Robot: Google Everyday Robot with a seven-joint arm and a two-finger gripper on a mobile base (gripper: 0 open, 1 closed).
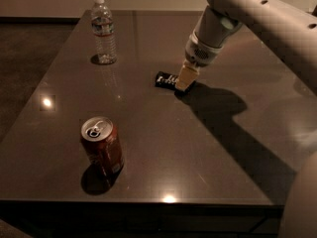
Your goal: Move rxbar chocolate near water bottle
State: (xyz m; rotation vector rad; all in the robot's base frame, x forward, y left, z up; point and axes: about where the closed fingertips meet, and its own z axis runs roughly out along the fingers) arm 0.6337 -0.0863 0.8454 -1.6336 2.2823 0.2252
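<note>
The rxbar chocolate (165, 79), a small flat black bar with white lettering, lies on the dark table (148, 133) a little right of centre. The gripper (184, 79) comes down from the upper right and its tan fingertips cover the bar's right end. The water bottle (103, 30), clear with a white cap and a pale label band, stands upright at the table's far left, well apart from the bar.
A red soda can (102, 146) with an opened top stands upright at the front left. The arm (257, 19) reaches across the upper right and casts a wide shadow over the table's right half. The floor lies beyond the left edge.
</note>
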